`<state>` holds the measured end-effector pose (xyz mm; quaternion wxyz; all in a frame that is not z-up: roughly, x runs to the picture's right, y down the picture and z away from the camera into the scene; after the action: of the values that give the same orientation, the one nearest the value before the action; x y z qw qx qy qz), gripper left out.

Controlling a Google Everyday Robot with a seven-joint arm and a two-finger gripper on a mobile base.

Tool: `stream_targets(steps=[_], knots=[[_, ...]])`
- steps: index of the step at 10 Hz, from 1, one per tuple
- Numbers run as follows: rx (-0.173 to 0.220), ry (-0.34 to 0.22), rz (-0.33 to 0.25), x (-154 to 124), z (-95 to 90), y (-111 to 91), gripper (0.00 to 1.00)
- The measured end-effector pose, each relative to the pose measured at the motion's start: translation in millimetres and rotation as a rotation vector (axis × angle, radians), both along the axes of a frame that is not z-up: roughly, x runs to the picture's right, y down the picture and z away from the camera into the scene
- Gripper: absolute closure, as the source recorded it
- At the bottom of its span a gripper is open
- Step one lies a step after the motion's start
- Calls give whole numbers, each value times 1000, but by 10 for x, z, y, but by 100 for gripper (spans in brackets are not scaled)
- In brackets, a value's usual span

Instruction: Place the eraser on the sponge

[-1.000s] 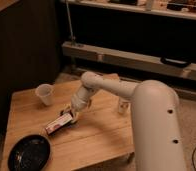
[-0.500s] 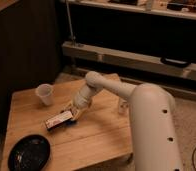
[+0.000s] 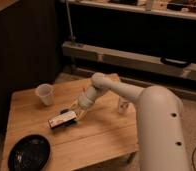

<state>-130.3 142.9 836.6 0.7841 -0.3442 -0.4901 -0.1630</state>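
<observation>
The eraser (image 3: 61, 120), a whitish bar with a reddish stripe and a dark face, is held low over the middle of the wooden table (image 3: 106, 135). My gripper (image 3: 75, 113) is shut on its right end, with the white arm reaching in from the right. A small dark block, the sponge (image 3: 64, 110), peeks out just behind the eraser's far edge. Most of the sponge is hidden, and I cannot tell whether the eraser touches it.
A white cup (image 3: 45, 94) stands at the table's back left. A round black pan (image 3: 28, 153) lies at the front left corner. A small upright pale bottle (image 3: 122, 104) stands to the right of the arm. Dark shelving runs behind the table.
The gripper has carried the eraser a little up and to the right, away from the pan. Over the last half second it has hardly moved.
</observation>
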Motion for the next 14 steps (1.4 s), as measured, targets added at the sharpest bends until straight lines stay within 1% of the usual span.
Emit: stream_targets(steps=[2, 3, 4, 6, 8, 9, 10, 11, 12, 13, 14], knots=[[-10, 39, 10, 51, -4, -6, 90], [-20, 70, 21, 76, 12, 3, 90], [-16, 89, 31, 103, 29, 16, 90], [1, 109, 53, 161, 67, 20, 90], [36, 117, 83, 209, 112, -48, 89], [48, 123, 92, 228, 129, -103, 84], [56, 131, 94, 232, 150, -159, 74], [45, 147, 87, 207, 171, -209, 61], [29, 155, 79, 180, 185, -216, 53], [5, 168, 70, 172, 210, -216, 41], [-8, 172, 68, 176, 229, -200, 34]])
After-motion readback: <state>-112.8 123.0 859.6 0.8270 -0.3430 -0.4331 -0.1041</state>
